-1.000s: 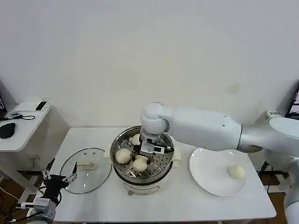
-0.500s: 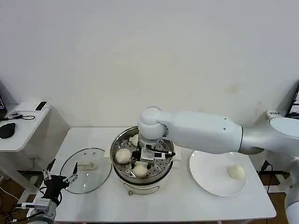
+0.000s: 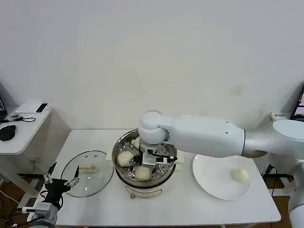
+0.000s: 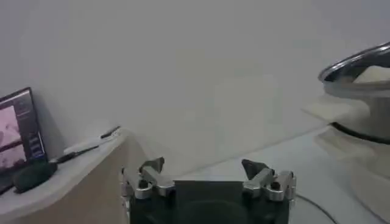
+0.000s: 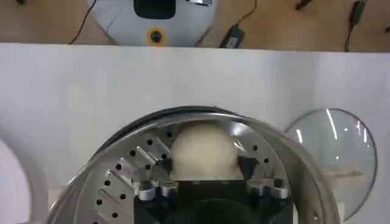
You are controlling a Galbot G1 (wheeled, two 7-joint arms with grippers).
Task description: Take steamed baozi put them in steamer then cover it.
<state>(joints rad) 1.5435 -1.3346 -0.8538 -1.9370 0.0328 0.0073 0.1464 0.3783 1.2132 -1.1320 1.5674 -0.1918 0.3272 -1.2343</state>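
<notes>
Item: round shiny steel steamer (image 3: pixel 121 164) with perforated tray and white base, sitting at the middle of the white table (image 3: pixel 180 209).

Contents: three small cream-white steamed baozi are showing on the tray: one toward the left (image 3: pixel 125 158), one at the near rim (image 3: pixel 141 173), and one partly hidden at the back (image 3: pixel 137 142).

Right gripper (image 3: pixel 144 163): reaching into the pot on the end of the white right arm. A second ago it was standing at the same height over the tray; it has since shifted slightly sideways. In the right wrist view the gripper (image 5: pixel 207 173) is bracketing a baozi (image 5: pixel 204 151), its fingers close on either side of the dough. Judgement: the bun has been set down on the tray, and the grip is already let go.

Remaining stock: one baozi (image 3: pixel 241 175) lying on the flat white plate (image 3: pixel 209 183) to the right of the steamer.

Cover: round clear glass lid (image 3: pixel 99 175) with metal rim and cream handle, lying flat on the table left of the pot, untouched.

Left gripper (image 3: pixel 60 183): waiting well above the table's near left corner beside the lid, fingers spread wide and holding nothing, as the left wrist view (image 4: pixel 207 176) confirms.

Status: one more bun to fetch, then covering.
</notes>
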